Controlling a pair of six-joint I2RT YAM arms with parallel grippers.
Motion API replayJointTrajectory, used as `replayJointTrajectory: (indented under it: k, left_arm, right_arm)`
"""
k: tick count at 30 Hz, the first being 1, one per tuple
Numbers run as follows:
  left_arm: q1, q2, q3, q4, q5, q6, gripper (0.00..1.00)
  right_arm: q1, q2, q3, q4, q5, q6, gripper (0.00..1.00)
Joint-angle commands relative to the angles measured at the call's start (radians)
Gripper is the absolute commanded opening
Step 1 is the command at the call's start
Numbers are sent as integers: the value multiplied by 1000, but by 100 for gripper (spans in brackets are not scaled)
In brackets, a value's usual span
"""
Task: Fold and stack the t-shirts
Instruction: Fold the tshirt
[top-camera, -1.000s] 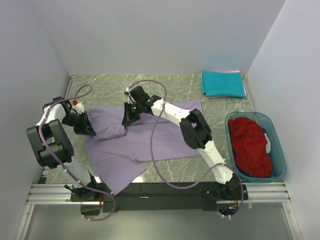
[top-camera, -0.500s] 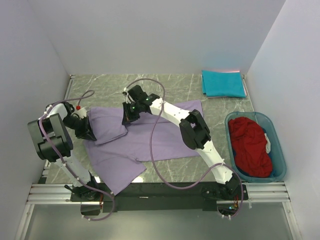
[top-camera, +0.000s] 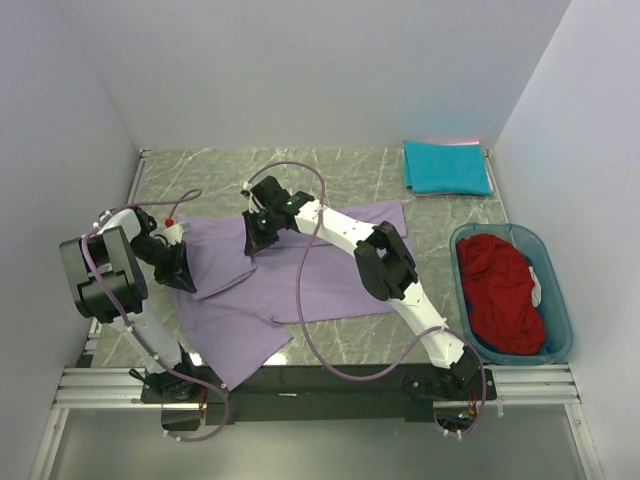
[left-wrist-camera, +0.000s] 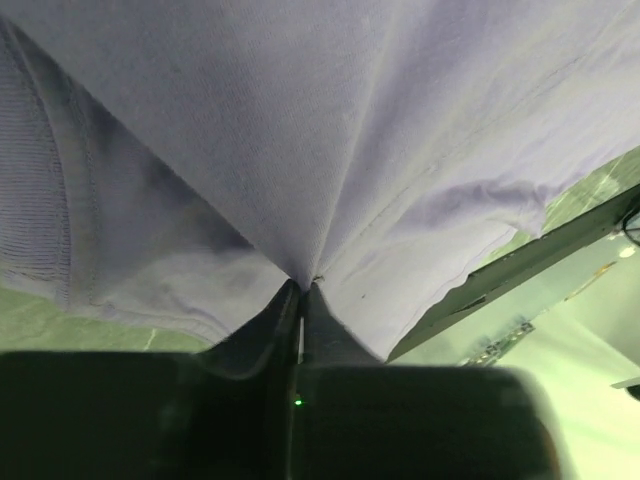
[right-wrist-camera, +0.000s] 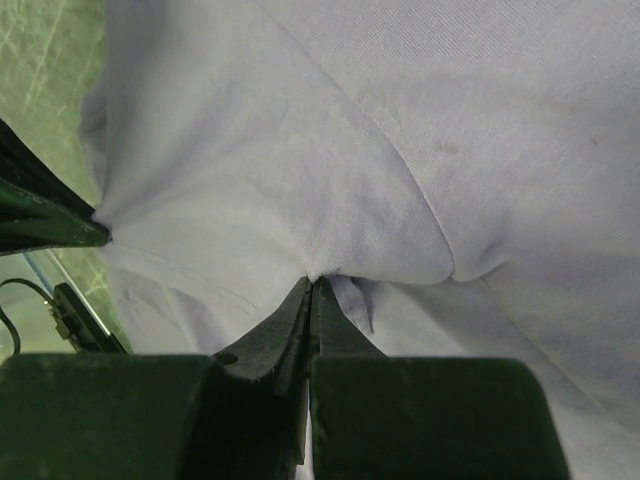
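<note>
The lavender t-shirt (top-camera: 310, 280), soft and finely knit, lay spread across the green marbled table (top-camera: 215, 175), its left part doubled over in a smooth flap. The left gripper (left-wrist-camera: 301, 284) had its jaws pressed together on a gathered pinch of that cloth, pleats fanning out from the tips. The right gripper (right-wrist-camera: 309, 285) likewise pinched a fold of the same shirt. The teal t-shirt (top-camera: 447, 168) sat as a flat, neat rectangle at the far right. The dark red t-shirt (top-camera: 498, 290) lay crumpled in the translucent plastic bin (top-camera: 562, 325).
</note>
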Motion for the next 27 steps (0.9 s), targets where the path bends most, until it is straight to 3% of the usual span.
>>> replayJointTrajectory:
  k: [1,3,4,7,10,15,22,27]
  left_arm:
    - [-4,5,-2,-12,-6,25,13]
    - [-1,7,27,-19,3,27,26]
    - [4,2,44,-22,26,30,36]
    - [10,-33,127,-36,82,47,46]
    - [-7,-83,185,-6,145,58,48]
    - [-106,-107,181,160,106,-27,45]
    - [-148,31,214,335,-5,-174,29]
    - [-152,110,265,352,-63,-188,26]
  right_arm:
    - [10,-6,51,-19,16,-35,0]
    - [15,3,77,-58,-13,-49,14]
    - [13,2,83,-72,-26,-67,33]
    - [1,-56,45,-100,-47,-134,55]
    - [-32,-174,-82,-73,-83,-174,69]
    - [-163,-297,-191,-138,-106,-291,67]
    - [-367,-343,-297,-238,58,-485,43]
    - [-460,-293,-274,-333,227,-601,36]
